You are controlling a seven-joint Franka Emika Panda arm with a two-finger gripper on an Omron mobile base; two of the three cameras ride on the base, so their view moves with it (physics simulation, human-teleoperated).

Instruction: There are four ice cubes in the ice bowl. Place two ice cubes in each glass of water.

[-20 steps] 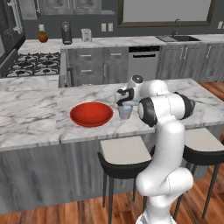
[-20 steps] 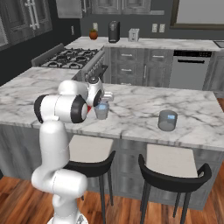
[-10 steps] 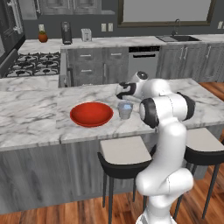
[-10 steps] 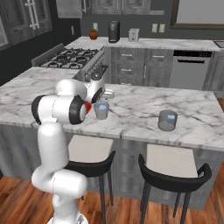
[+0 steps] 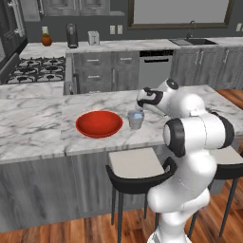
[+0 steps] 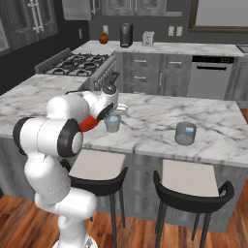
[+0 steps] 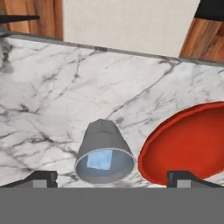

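Note:
My gripper [image 7: 112, 178] hangs open just above the near glass of water [image 7: 104, 153], with one fingertip on either side of it. One pale blue ice cube [image 7: 100, 159] lies inside this glass. The red ice bowl [image 7: 188, 144] sits right beside it, apart from it, and the part in view is plain red. From the left base view, the gripper [image 5: 141, 107] is over the glass [image 5: 135, 119], which stands right of the bowl [image 5: 99, 123]. The second glass [image 6: 185, 132] stands further right on the island, away from the first glass [image 6: 113, 123].
The marble island [image 5: 38, 128] carries all of this; two stools [image 6: 191, 181] stand along its near edge. Behind are a stove [image 5: 28, 73], a dishwasher [image 5: 154, 66] and a back counter with a coffee maker [image 5: 72, 35] and a toaster [image 5: 93, 37].
The hand has tipped and risen slightly over the near glass. The jaws have stayed open, and the glasses and the bowl have not moved.

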